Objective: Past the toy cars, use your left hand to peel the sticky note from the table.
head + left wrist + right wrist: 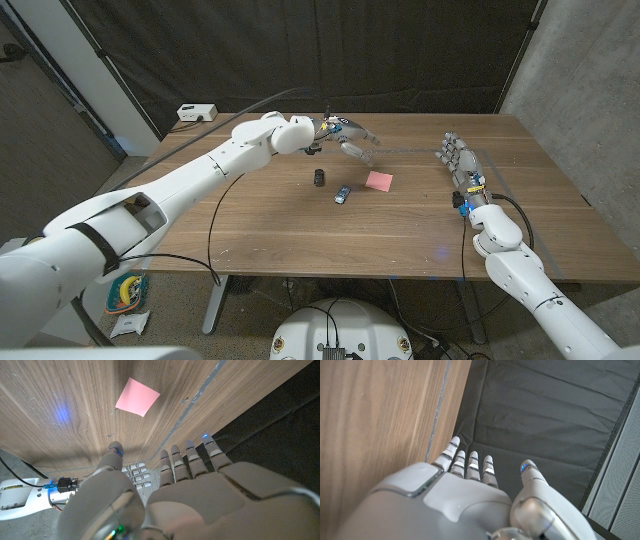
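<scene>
A pink sticky note (379, 180) lies flat on the wooden table (300, 220), just right of the middle; it also shows in the left wrist view (137, 397). Two small toy cars stand near it: a black one (320, 178) and a dark blue one (342, 195). My left hand (347, 137) hovers over the table behind and to the left of the note, fingers spread and holding nothing; its palm (195, 500) points toward the note. My right hand (458, 162) stands at the table's right side, fingers straight and apart, empty (470, 495).
A white box (197, 113) with a cable sits at the table's far left corner. A black curtain hangs behind the table. A grey wall rises on the right. My right forearm (30, 495) shows beyond the table edge in the left wrist view.
</scene>
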Controlling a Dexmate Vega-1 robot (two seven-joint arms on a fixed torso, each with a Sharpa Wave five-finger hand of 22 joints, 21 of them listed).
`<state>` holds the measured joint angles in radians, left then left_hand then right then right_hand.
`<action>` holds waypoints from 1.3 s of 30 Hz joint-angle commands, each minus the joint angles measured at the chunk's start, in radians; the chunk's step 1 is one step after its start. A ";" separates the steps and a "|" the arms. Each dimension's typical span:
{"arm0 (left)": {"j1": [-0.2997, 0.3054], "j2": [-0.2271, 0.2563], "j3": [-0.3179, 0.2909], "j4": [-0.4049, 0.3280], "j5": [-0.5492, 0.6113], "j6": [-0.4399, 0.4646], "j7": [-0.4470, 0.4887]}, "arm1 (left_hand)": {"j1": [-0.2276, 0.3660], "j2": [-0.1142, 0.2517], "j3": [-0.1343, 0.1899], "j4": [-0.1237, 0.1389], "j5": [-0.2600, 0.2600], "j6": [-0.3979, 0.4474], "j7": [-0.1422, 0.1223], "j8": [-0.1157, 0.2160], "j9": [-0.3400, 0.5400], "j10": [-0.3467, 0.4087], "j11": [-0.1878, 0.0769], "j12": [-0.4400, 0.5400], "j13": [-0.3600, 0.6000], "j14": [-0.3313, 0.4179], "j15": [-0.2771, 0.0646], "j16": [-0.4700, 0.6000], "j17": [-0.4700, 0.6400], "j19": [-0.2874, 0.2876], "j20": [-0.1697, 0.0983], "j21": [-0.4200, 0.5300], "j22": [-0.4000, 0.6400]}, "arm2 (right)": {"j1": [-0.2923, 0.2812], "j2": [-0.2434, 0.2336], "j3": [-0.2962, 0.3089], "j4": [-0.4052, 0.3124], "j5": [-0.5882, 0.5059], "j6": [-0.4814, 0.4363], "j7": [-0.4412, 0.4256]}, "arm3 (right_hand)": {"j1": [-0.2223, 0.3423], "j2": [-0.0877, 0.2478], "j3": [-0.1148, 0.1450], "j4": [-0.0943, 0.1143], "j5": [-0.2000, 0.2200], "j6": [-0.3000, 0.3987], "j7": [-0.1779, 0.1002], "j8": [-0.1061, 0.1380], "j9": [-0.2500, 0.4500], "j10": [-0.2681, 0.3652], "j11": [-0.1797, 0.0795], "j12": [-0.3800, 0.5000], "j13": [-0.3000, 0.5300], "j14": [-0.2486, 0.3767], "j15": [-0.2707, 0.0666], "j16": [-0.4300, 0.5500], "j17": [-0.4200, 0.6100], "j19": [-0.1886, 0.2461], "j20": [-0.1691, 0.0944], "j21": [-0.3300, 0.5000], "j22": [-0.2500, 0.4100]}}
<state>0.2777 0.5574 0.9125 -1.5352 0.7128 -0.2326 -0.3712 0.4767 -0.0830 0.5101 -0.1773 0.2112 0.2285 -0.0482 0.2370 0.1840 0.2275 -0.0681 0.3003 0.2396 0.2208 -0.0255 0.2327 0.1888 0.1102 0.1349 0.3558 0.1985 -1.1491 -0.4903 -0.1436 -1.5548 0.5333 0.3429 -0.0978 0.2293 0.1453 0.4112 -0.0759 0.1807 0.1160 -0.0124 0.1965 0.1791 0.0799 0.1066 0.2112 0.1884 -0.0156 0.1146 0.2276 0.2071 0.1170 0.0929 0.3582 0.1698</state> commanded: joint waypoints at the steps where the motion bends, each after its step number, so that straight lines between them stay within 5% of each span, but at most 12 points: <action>1: -0.010 -0.001 0.029 -0.022 0.097 0.001 0.006 | 0.032 -0.009 -0.004 -0.001 0.009 0.027 0.003 0.007 0.003 0.020 -0.003 0.007 0.004 0.021 -0.004 0.006 0.003 0.009 0.007 0.010 0.004 | -0.002 0.005 0.002 0.011 0.006 0.013 0.007 | 0.006 -0.001 0.001 -0.001 -0.004 0.010 -0.001 -0.003 0.003 0.005 0.001 -0.004 0.004 0.003 0.009 0.000 0.004 0.004 0.001 -0.001 0.006; 14: -0.024 -0.012 0.072 -0.027 0.210 -0.010 0.022 | 0.141 -0.033 -0.013 0.001 0.036 0.021 -0.022 -0.009 0.005 -0.011 -0.040 -0.013 0.007 0.018 -0.018 -0.005 0.004 0.009 0.014 0.004 0.005 | 0.001 0.012 -0.001 0.027 0.011 0.022 0.015 | 0.004 -0.001 -0.001 -0.001 -0.005 0.011 -0.001 -0.004 0.003 0.006 0.001 -0.004 0.004 0.005 0.010 0.001 0.005 0.006 0.000 -0.004 0.006; 22: -0.036 -0.021 0.094 -0.016 0.249 -0.027 0.030 | 0.191 -0.023 -0.017 0.007 0.041 0.065 -0.056 0.001 0.006 0.025 -0.068 -0.005 0.007 0.021 -0.042 -0.007 0.005 0.000 0.007 -0.002 0.004 | 0.006 0.016 -0.003 0.039 0.013 0.026 0.021 | 0.002 -0.001 -0.002 0.000 -0.005 0.011 -0.002 -0.004 0.003 0.008 0.001 -0.004 0.005 0.006 0.011 0.001 0.006 0.007 0.000 -0.006 0.006; 39: -0.057 -0.036 0.133 0.027 0.313 -0.056 0.090 | 0.244 -0.013 -0.035 0.015 0.036 0.120 -0.085 0.009 0.007 0.093 -0.094 0.011 0.007 0.012 -0.048 -0.011 0.005 -0.013 0.011 -0.015 0.002 | 0.016 0.027 -0.005 0.064 0.016 0.033 0.028 | -0.001 -0.001 -0.004 0.002 -0.005 0.013 0.000 -0.005 0.003 0.013 0.004 -0.004 0.005 0.010 0.014 0.003 0.007 0.009 0.003 -0.011 0.006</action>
<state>0.2327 0.5294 1.0183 -1.5296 0.9700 -0.2732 -0.3201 0.7063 -0.0942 0.4790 -0.1625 0.2480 0.3451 -0.1230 0.2408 0.1888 0.3058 -0.1609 0.3049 0.2441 0.2359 -0.0376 0.2207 0.1886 0.1006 0.1476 0.3437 0.1982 -1.1409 -0.4709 -0.1466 -1.5094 0.5467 0.3710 -0.0764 0.2293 0.1452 0.4083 -0.0729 0.1807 0.1160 -0.0124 0.1917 0.1790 0.0872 0.1069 0.2071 0.1884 -0.0101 0.1199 0.2276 0.2118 0.1171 0.0928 0.3479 0.1748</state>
